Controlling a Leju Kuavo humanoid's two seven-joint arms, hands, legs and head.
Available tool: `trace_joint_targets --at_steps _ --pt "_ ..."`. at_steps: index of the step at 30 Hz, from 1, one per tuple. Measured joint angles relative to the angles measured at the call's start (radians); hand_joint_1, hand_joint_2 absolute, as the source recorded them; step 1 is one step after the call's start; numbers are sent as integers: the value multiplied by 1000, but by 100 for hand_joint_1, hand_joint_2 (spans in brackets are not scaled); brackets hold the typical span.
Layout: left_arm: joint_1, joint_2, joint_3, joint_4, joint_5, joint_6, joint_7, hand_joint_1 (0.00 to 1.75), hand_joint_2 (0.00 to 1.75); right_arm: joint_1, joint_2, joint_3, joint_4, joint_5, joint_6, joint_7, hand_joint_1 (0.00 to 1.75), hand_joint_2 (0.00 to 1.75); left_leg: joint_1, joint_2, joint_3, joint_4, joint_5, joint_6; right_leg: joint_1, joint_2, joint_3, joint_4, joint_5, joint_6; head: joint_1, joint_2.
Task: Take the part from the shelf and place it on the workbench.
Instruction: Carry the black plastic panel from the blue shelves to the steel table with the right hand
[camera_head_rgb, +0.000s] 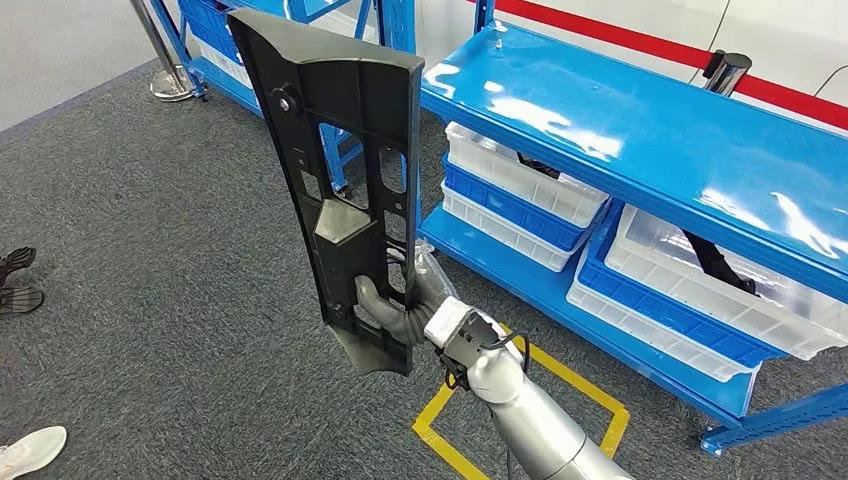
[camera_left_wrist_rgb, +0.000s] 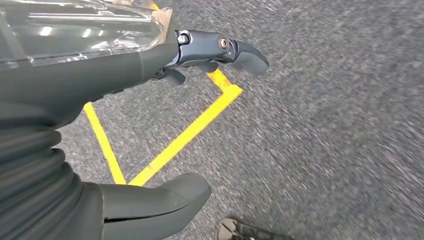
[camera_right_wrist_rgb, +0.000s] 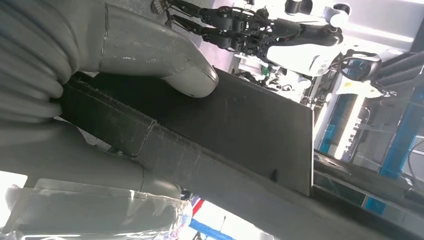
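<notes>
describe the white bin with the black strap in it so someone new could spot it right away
Find the blue shelf on the right of the head view and look under its top board. Bins sit there in two stacks; take the right stack's top bin. It is clear white with a black strap lying in it, nearer the yellow floor marking.

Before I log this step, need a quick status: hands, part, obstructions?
Right hand grips black part, held upright. Left hand holds nothing, over carpet. Blue shelf close on the right.
</notes>
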Motion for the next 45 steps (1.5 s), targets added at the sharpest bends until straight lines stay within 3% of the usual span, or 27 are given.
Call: trace_joint_targets --at_steps 2,3,5,7,8,9,10,12,13,16,18,20,22,23,24,26,28,30,31,33,35,37,38,39,42,44,45 --pt "-2 6 2 0 9 -11 -10 0 175 -3 3 0 8 1 8 0 175 175 2 24 -12 24 -16 -10 -4 -12 2 -3 4 -15 -2 0" --pt "-5 9 4 0 15 -15 -11 0 175 -7 6 0 13 0 16 1 175 175 2 45 -29 62 -39 -15 -6 -19 3 -5 5 -22 -3 0" --pt "-14 13 8 0 29 -19 -11 0 175 -22 12 1 33 -11 38 8 175 175 5 81 -92 190 -101 -23 -1 -35 3 -5 4 -32 -6 0" --pt "-19 19 14 0 40 -19 -8 0 175 -44 27 4 65 -31 66 25 175 175 6 91 -140 282 -128 -27 4 -53 2 -5 3 -35 -6 0" --pt "-19 23 17 0 43 -19 -5 0 175 -55 37 7 83 -41 77 34 175 175 6 93 -137 274 -114 -27 5 -61 2 -5 3 -36 -6 0" --pt "-19 26 20 0 44 -19 0 0 175 -64 47 10 99 -49 84 41 175 175 6 97 -113 226 -85 -24 6 -68 3 -5 2 -36 -6 0" --pt "-19 31 22 0 40 -18 10 0 175 -70 58 12 112 -55 87 47 175 175 5 108 -73 152 -51 -20 7 -75 4 -5 1 -36 -6 0" --pt "-20 38 24 -1 24 -17 39 0 175 -73 75 17 132 -66 82 54 175 175 -2 132 -11 34 -12 -10 14 -89 5 -6 -1 -32 -5 0" --pt "-19 42 24 -1 15 -15 57 0 175 -68 80 20 139 -70 74 56 175 175 -6 137 2 8 -7 -5 17 -96 7 -6 -3 -29 -5 0" --pt "-10 46 24 -1 2 -6 87 0 175 -38 85 24 155 -75 51 55 175 175 -9 114 4 -5 -4 11 19 -114 12 -10 -9 -15 -5 0" --pt "-5 46 24 -1 -2 -2 93 0 175 -22 85 26 161 -75 45 52 175 175 -3 99 12 -19 5 23 19 -86 -5 34 -36 -13 -4 0" --pt "-4 45 23 -1 -13 1 103 0 175 -7 82 27 167 -75 40 53 175 175 1 82 15 -23 9 29 16 -45 -62 157 -91 -19 -3 0" --pt "-2 45 18 -1 -29 5 114 0 175 20 76 27 173 -75 33 60 175 175 1 61 14 -23 9 30 15 -31 -119 268 -128 -17 -3 0" --pt "0 44 15 -1 -34 9 117 0 175 37 73 26 176 -73 30 64 175 175 1 49 14 -23 8 30 14 -30 -125 275 -124 -11 -3 0" --pt "2 43 12 -1 -38 15 118 0 175 53 70 26 177 -71 28 69 175 175 1 37 15 -22 8 29 12 -27 -110 237 -103 -1 -3 0" --pt "5 40 9 -1 -38 29 116 0 175 77 66 26 180 -68 28 73 175 175 0 15 15 -18 6 24 5 -8 -45 93 -42 15 -3 0" --pt "6 39 8 -1 -32 44 108 0 175 87 63 25 181 -66 29 76 175 175 -3 -1 12 -11 2 14 2 9 -1 1 -7 11 -4 0" --pt "10 37 9 -2 -18 55 99 0 175 89 60 20 182 -62 32 79 175 175 -1 -11 8 -10 1 2 5 4 6 -8 -1 -6 -4 0" --pt "12 35 10 -2 -10 57 96 0 175 89 59 16 182 -60 33 80 175 175 2 -8 6 -9 0 -4 4 -1 7 -9 1 -13 -4 0" --pt "15 28 12 -2 1 57 98 0 175 89 58 4 182 -55 32 80 175 175 3 28 -8 25 -24 -14 1 -13 10 -12 4 -26 -7 0" --pt "14 18 13 -1 -1 51 106 0 175 91 53 -10 180 -43 18 77 175 175 3 74 -60 137 -84 -22 3 -28 12 -13 3 -35 -9 0" --pt "13 8 12 -1 -13 38 111 0 175 100 43 -26 168 -20 -9 80 175 175 6 90 -124 261 -134 -26 8 -48 12 -13 1 -39 -9 0" --pt "13 3 12 -1 -17 32 111 0 175 107 37 -33 157 -7 -22 85 175 175 6 92 -136 282 -133 -26 10 -58 13 -13 0 -40 -9 0" --pt "13 -1 12 -1 -21 26 109 0 175 115 31 -40 141 6 -35 93 175 175 6 95 -127 263 -115 -23 11 -68 13 -13 -1 -41 -9 0" --pt "10 -8 12 -1 -23 17 94 0 175 136 13 -62 81 23 -55 109 175 175 -1 133 -23 66 -30 -6 17 -90 17 -13 -5 -37 -9 0" --pt "4 -12 12 -1 -19 16 85 0 175 152 0 -75 46 32 -61 112 175 175 -11 150 9 4 -17 6 21 -104 19 -14 -9 -28 -9 0" --pt "3 -14 12 -1 -16 17 81 0 175 163 -6 -81 31 38 -63 113 175 175 -15 141 8 2 -17 10 22 -111 21 -15 -10 -23 -9 0"
